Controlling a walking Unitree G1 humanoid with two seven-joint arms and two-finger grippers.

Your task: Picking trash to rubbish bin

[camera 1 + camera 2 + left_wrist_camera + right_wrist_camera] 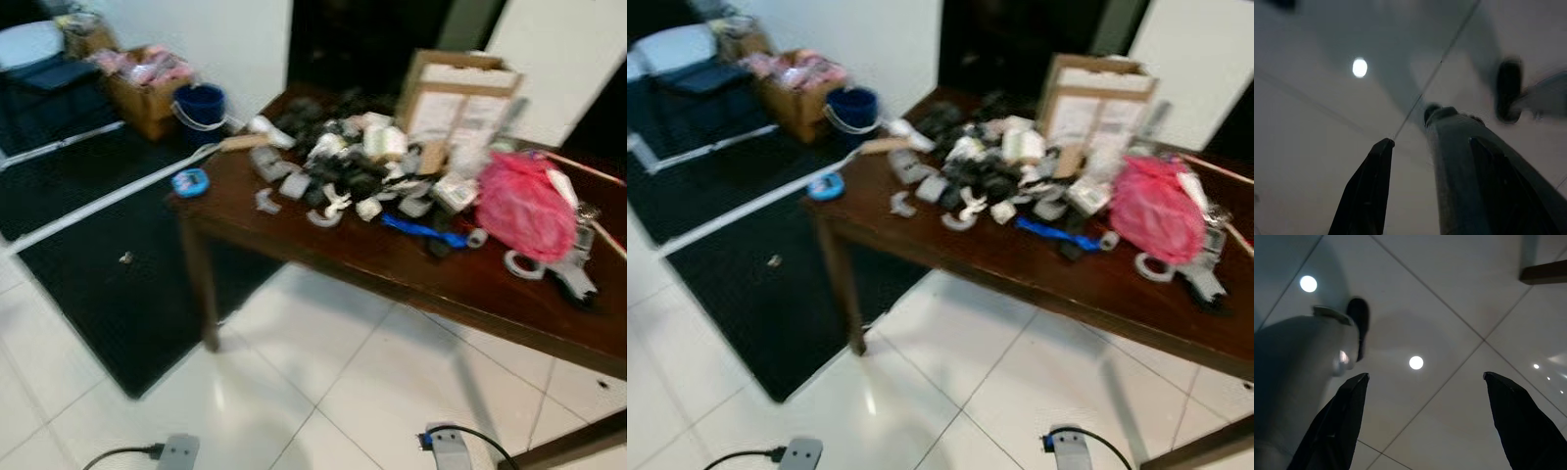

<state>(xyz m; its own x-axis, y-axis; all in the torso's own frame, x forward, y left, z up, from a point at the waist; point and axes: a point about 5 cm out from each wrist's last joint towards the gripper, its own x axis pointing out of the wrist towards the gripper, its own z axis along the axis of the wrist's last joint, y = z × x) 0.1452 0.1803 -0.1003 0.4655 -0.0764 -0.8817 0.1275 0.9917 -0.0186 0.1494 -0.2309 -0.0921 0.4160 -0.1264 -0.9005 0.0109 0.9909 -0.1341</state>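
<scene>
A dark wooden table point(470, 284) carries a heap of grey, white and black clutter point(343, 162), a crumpled pink plastic bag point(524, 206) and a blue strip point(423, 231). A blue bucket point(200, 106) stands on the floor beyond the table's left end. A small scrap point(125, 258) lies on the dark mat. Both arms hang low over white tiles. My left gripper point(1432, 142) is open with nothing in it, beside my own leg. My right gripper point(1426, 377) is open too, and holds nothing.
A cardboard box point(458, 98) stands at the back of the table, and a round blue object point(190, 182) sits at its left corner. A dark mat point(108, 304) covers the floor on the left. An open carton of pink things point(147, 83) sits by the bucket.
</scene>
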